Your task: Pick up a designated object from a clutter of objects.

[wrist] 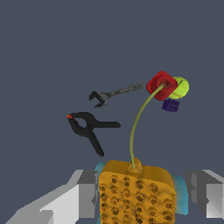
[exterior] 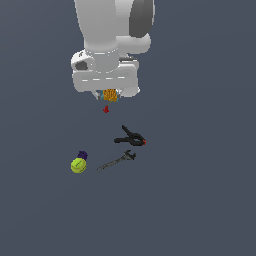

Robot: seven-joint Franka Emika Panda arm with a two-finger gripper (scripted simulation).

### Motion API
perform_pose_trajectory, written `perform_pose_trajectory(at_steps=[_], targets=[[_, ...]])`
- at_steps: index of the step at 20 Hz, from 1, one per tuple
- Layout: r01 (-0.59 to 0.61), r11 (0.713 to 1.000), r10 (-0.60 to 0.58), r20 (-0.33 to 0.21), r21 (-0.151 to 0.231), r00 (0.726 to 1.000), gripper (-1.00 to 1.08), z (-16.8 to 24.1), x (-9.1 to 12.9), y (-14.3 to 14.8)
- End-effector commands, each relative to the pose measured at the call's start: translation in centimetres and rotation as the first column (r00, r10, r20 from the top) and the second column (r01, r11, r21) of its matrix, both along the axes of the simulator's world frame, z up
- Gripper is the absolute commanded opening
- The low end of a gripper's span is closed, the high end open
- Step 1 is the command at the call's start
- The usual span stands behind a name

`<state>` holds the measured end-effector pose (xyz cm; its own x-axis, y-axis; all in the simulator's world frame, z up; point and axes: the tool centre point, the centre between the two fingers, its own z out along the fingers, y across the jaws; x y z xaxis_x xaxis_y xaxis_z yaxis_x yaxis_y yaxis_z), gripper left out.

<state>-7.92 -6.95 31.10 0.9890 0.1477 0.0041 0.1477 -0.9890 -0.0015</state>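
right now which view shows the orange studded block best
The wrist view: the orange studded block fills the foreground between the claw fingers, studs visible. The exterior view shows only a tiny orange speck under the white hand.

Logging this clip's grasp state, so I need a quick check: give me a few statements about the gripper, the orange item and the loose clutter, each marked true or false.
1. The gripper is shut on the orange blocky item. True.
2. The black clamp is held between the fingers. False: it lies loose beside the dark wrench.
3. The yellow-green ball sits next to the small purple piece. True.
4. The orange item is smooth. False: it is covered in small dimples.
5. A thin cord with a red piece hangs from the orange item. True.
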Motion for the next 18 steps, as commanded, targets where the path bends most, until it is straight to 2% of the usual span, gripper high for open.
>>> perform_pose_trajectory(at_steps=[1,9,18], targets=[[-0.002,1.0,0.002,-0.002,-0.001,1.0,-1.0,1.7,0.4,-0.9],[-0.004,1.0,0.004,-0.003,-0.002,1.0,-1.0,5.1,1.4,-2.8],[-0.004,1.0,0.004,-0.004,-0.002,1.0,-1.0,5.6,1.6,-3.1]])
